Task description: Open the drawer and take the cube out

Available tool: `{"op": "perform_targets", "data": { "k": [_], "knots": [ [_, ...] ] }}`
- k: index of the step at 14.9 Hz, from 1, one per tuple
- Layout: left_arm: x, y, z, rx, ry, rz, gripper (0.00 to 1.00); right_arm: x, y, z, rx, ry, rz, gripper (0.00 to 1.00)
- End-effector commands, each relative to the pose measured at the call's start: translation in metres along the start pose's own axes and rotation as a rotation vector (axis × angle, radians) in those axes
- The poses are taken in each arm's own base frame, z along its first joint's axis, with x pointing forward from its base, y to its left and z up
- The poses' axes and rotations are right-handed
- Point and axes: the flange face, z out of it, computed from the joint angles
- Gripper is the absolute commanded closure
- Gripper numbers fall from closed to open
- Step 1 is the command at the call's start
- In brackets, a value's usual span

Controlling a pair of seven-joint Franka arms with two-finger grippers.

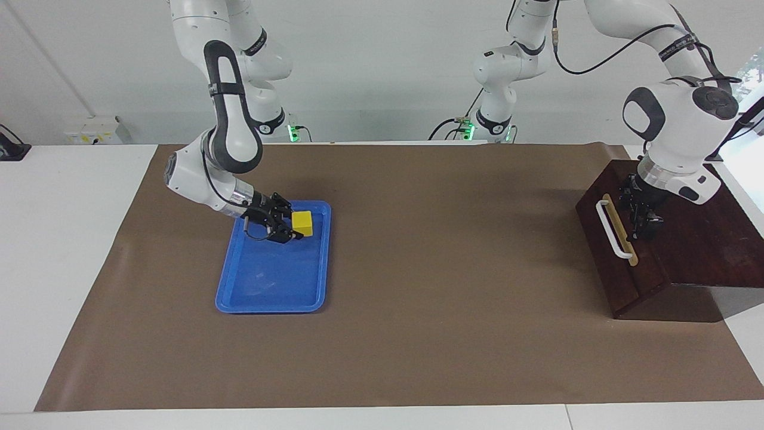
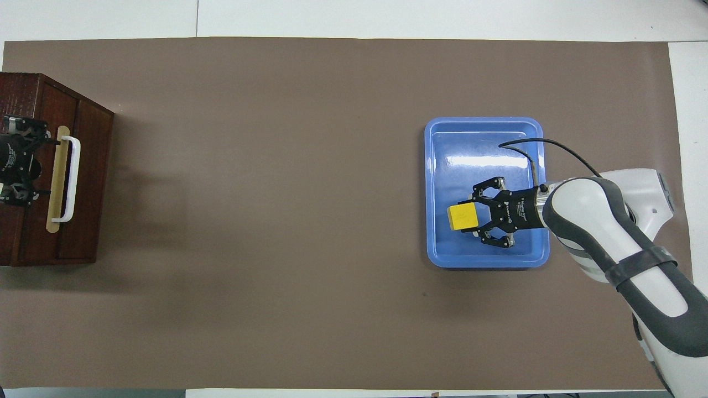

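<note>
The small yellow cube (image 1: 302, 223) (image 2: 462, 216) sits between the fingers of my right gripper (image 1: 295, 229) (image 2: 470, 216), which is shut on it low over the blue tray (image 1: 268, 309) (image 2: 481, 122), at the tray's end nearer the robots. I cannot tell whether the cube touches the tray floor. The drawer (image 1: 603, 257) (image 2: 91, 182) in the dark wooden box looks closed, and no pale interior shows. Its white bar handle (image 1: 610, 230) (image 2: 73, 177) is free. My left gripper (image 1: 643, 227) (image 2: 40, 166) hangs open over the box top beside the handle, holding nothing.
The dark wooden box (image 1: 704, 245) (image 2: 22, 88) stands at the left arm's end of the brown mat (image 1: 447, 239). The tray lies toward the right arm's end. White table surface (image 1: 59, 239) borders the mat.
</note>
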Motion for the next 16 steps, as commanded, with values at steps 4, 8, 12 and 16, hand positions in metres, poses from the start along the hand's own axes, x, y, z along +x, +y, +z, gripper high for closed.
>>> {"op": "perform_targets", "data": {
  "k": [4, 8, 12, 16],
  "knots": [
    [-0.014, 0.013, -0.042, 0.005, 0.024, 0.123, 0.00, 0.001, 0.023, 0.012, 0.030, -0.003, -0.006, 1.00],
    [-0.048, 0.025, -0.087, 0.008, -0.034, 0.310, 0.00, 0.005, 0.030, 0.018, 0.021, -0.006, 0.003, 1.00],
    [-0.067, 0.018, -0.113, 0.010, -0.086, 0.549, 0.00, 0.009, 0.038, 0.021, 0.023, 0.010, -0.001, 1.00],
    [-0.070, -0.004, -0.135, 0.011, -0.098, 0.875, 0.00, 0.009, 0.041, 0.026, 0.023, 0.005, 0.017, 0.99]
  ]
}}
